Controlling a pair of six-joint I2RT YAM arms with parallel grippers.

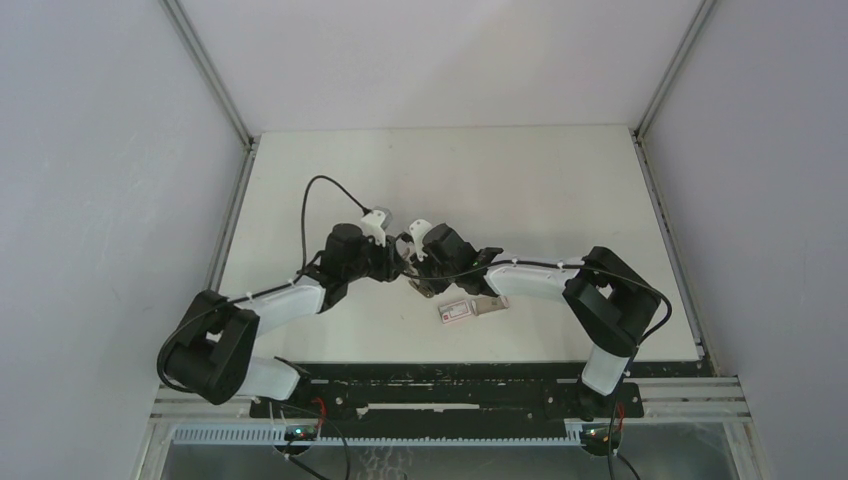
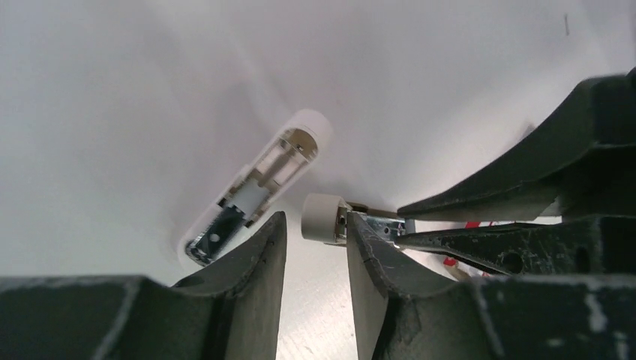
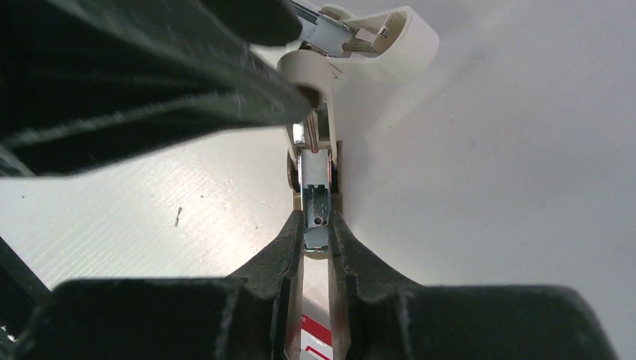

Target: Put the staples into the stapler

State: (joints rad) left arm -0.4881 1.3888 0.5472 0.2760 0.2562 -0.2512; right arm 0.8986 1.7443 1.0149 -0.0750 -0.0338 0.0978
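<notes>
— Between the two arms, over the middle of the table (image 1: 560,180), sits the stapler (image 3: 316,169). I see it pinched by the sides of its metal arm in the right jaws, with its white cover swung open at the far end.

— Which way does it lie?

— Its long axis runs straight out from the right jaws, in line with their fingers (image 3: 285,247), toward the left arm (image 1: 290,295). The left jaws meet it from the side, and its rounded white end sits in their gap.

— And those jaws?

— Partly spread, gripping nothing. One finger (image 2: 375,255) touches that end and the other stands just clear.

— The staples?

— I can't pick out the strip, nor tell whether the channel is loaded. The red-and-white box (image 1: 455,310) lies on the table just beside the right arm (image 1: 540,280). My guess is that anything fed in must travel along that axis, so the right grip mustn't twist.
</notes>
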